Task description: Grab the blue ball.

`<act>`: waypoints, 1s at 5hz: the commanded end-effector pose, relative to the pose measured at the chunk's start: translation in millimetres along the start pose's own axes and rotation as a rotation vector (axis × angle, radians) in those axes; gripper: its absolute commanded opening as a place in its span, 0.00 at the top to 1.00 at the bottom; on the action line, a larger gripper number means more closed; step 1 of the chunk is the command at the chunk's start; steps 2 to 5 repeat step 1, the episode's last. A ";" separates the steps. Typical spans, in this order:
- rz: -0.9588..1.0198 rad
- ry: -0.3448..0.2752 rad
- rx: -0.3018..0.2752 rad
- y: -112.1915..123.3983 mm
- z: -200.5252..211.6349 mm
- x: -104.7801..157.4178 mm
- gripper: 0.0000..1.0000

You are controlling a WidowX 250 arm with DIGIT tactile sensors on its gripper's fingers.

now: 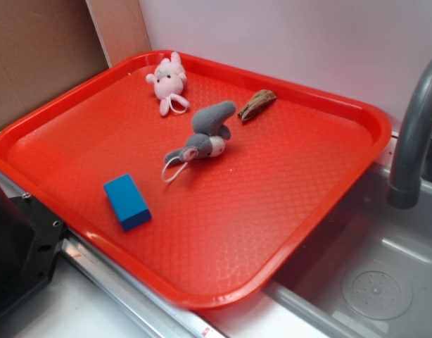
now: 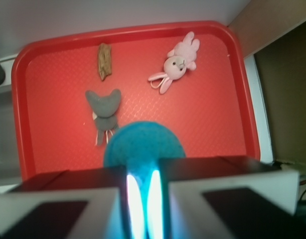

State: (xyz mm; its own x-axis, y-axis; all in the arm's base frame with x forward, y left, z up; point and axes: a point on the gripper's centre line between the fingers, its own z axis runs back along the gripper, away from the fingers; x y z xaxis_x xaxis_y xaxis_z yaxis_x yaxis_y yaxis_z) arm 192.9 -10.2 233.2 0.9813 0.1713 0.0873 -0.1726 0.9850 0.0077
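In the wrist view the teal-blue fuzzy ball (image 2: 144, 142) sits squeezed between my two fingers, its round top bulging out past the fingertips. My gripper (image 2: 143, 172) is shut on it and holds it high above the red tray (image 2: 208, 124). In the exterior view neither the ball nor the gripper shows; only the tray (image 1: 342, 183) and the things on it are seen.
On the tray lie a pink plush bunny (image 1: 168, 81) (image 2: 177, 63), a grey plush toy (image 1: 205, 137) (image 2: 104, 107), a brown wood-like piece (image 1: 257, 104) (image 2: 104, 60) and a blue rectangular block (image 1: 126, 201). A grey sink (image 1: 378, 282) with a faucet (image 1: 413, 141) is right of the tray.
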 end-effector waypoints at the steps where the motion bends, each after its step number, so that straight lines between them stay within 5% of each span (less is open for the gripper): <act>1: 0.016 -0.034 0.035 30.3 -8.9 -9.6 1.00; 5: 0.016 -0.034 0.035 30.3 -8.9 -9.6 1.00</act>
